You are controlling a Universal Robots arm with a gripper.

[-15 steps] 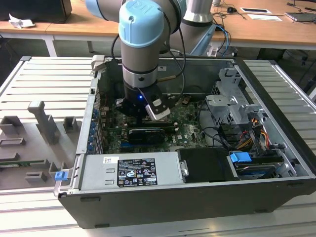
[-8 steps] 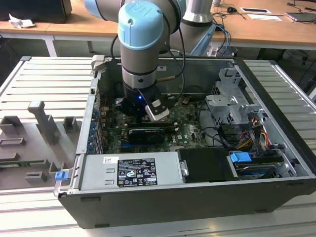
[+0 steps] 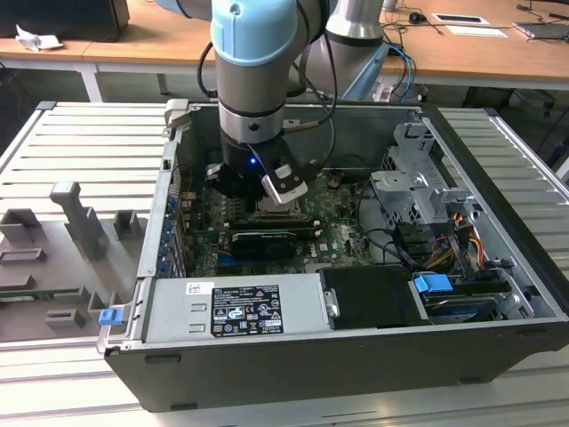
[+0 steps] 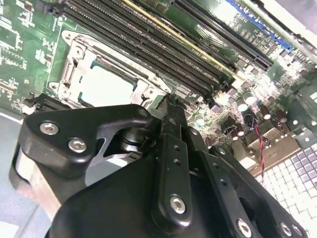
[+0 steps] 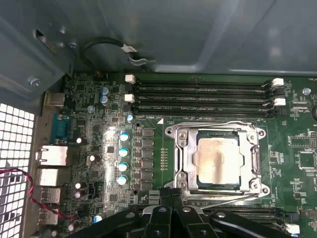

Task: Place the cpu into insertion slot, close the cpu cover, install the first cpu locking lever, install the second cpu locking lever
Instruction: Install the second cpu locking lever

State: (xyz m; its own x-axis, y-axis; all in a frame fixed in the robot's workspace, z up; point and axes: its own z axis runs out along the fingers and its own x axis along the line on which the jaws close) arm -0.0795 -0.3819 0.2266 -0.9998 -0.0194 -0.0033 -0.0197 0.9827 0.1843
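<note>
Arm [image 3: 252,80] stands nearly vertical, reaching straight down into the open computer case [image 3: 498,267], wrist low over the green motherboard [image 3: 333,227] near the case's far side in the exterior view. Claw [image 5: 171,196] sits just beside the near edge of the insertion slot [image 5: 220,161]; its black fingers [image 4: 171,148] come together to a narrow tip, pressed together with nothing visibly pinched between them. In the first wrist view the cpu [image 5: 217,159] lies flat and square inside the slot, pale silver-beige top showing through the cut-out. The cpu cover [image 5: 184,157] is down over it, silvery frame lying flat around the chip. A thin metal locking lever [image 5: 218,199] runs along the slot edge nearest the claw tip; whether it is latched cannot be told. The first wrist view also gives the long black memory slots [image 5: 203,96] beyond the socket and a row of capacitors [image 5: 124,158] beside it. The second wrist view looks along the claw linkage and shows the cpu [image 4: 106,87] just past the fingertip. The exterior view adds the grey slatted tabletop [image 3: 80,151] and the power supply box [image 3: 236,307] at the case's near edge.
</note>
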